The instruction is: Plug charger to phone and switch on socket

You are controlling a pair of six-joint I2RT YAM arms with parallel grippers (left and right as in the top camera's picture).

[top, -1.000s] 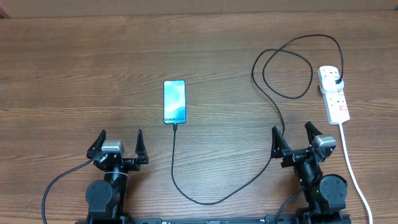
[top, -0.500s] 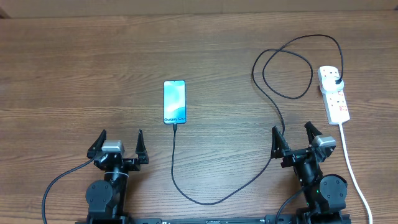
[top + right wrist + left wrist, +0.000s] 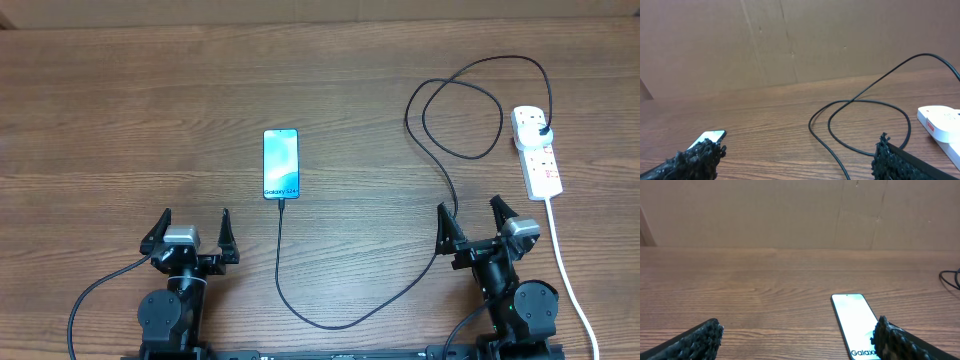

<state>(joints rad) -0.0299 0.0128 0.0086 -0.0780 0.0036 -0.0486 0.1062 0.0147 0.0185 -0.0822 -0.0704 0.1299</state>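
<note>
Wood-grain table (image 3: 120, 100) fills my overhead view, and I read it from my left side across.

My left gripper (image 3: 194, 215) sits at the near edge, well above the table, its fingers (image 3: 695, 342) spread wide with nothing between them. From its wrist camera I see bare wood ahead and a cardboard wall behind the table.

Just right of that gripper and farther out lies the phone (image 3: 281, 164), flat, screen up and lit pale blue, its long side running away from me. In the left wrist view its lower part is hidden behind the right-hand finger.

The charger cable (image 3: 279, 240) meets the phone's near edge. I cannot tell from here whether the tip is fully seated. From there it runs toward me, bends in a broad curve along the near side and passes under my right gripper (image 3: 468, 205). Beyond that it makes a loose loop on the table, then arcs over to its black plug (image 3: 541, 132).

My right gripper rests near the table edge, fingers (image 3: 690, 162) wide apart, holding nothing. The cable passes on the table below, under the left finger.

Far right, the white power strip (image 3: 537, 160) lies lengthwise, with the plug sitting in its far outlet. Its red switch markings are too small for me to read. Its thick white cord (image 3: 565, 270) runs back toward me past the right arm.
</note>
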